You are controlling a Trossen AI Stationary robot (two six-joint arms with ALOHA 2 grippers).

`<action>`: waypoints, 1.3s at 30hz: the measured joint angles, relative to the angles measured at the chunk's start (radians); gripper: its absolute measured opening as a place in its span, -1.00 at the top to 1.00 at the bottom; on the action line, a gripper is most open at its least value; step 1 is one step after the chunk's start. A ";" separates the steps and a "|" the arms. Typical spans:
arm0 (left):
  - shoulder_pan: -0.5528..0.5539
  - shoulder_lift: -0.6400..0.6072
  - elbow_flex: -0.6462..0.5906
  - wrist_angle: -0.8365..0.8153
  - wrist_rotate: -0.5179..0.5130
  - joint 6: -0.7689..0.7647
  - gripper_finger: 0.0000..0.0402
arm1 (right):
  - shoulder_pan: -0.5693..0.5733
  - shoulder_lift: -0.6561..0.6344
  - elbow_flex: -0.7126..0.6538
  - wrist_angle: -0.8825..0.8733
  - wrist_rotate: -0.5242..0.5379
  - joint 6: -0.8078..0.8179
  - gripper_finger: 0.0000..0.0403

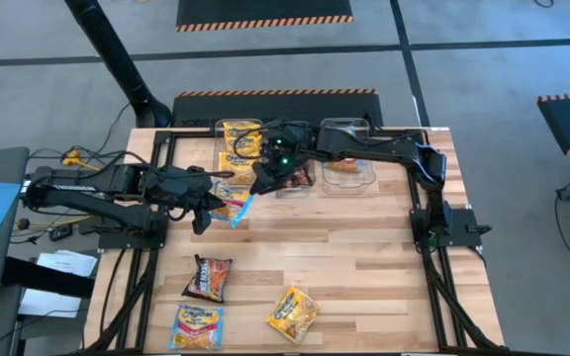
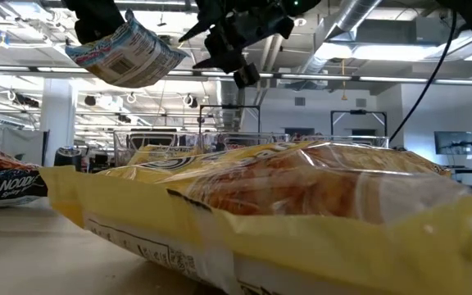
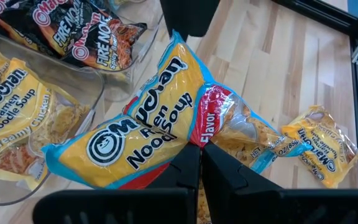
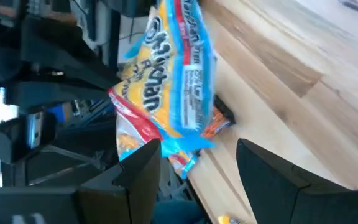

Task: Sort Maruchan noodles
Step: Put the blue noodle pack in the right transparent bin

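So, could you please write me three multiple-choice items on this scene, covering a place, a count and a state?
1. Where is the blue-edged packet?
A. in a bin
B. held above the table
C. on the floor

2. How many packets lie loose on the table's near part?
A. three
B. one
C. six

3. How stands the right gripper?
A. shut on a packet
B. open
C. out of view

Answers: 1 B, the left gripper pinches it aloft; 2 A, the high view shows three; 3 B, its fingers stand apart.
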 joint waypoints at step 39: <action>0.000 0.113 0.000 0.193 -0.039 0.033 1.00 | 0.066 -0.001 0.002 -0.044 0.131 -0.145 0.80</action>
